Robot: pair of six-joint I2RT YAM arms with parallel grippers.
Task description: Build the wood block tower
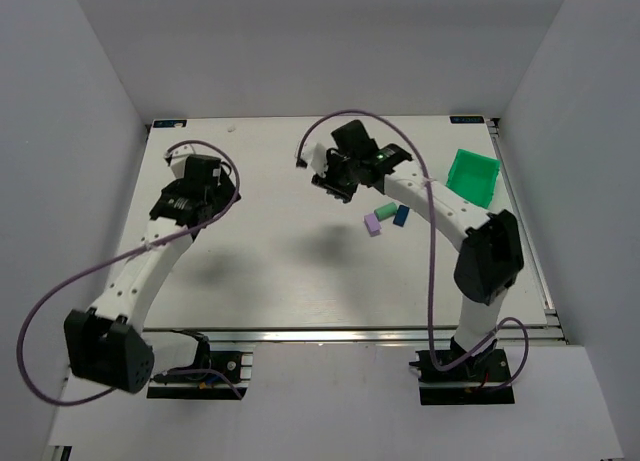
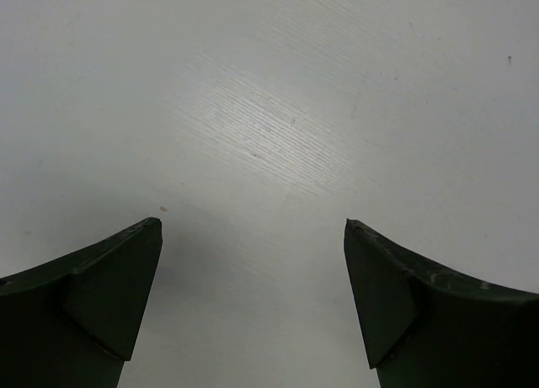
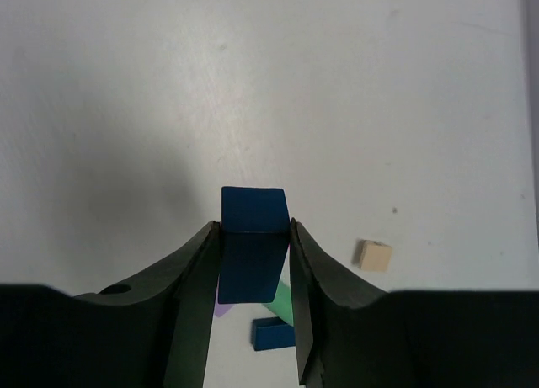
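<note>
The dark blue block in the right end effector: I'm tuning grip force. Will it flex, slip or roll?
Probably rigid: the dark blue block shows straight edges while pinched by the right end effector. Its flat faces should resist rolling. Smooth paint might let it slip.

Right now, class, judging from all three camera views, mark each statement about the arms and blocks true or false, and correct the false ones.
1. The right gripper is shut on a dark blue block. True.
2. The left gripper is clamped shut. False: it is open and holds nothing.
3. The green bin stands near the right edge of the table. True.
4. The cream block lies inside the green bin. False: it lies on the table, as the right wrist view shows.
</note>
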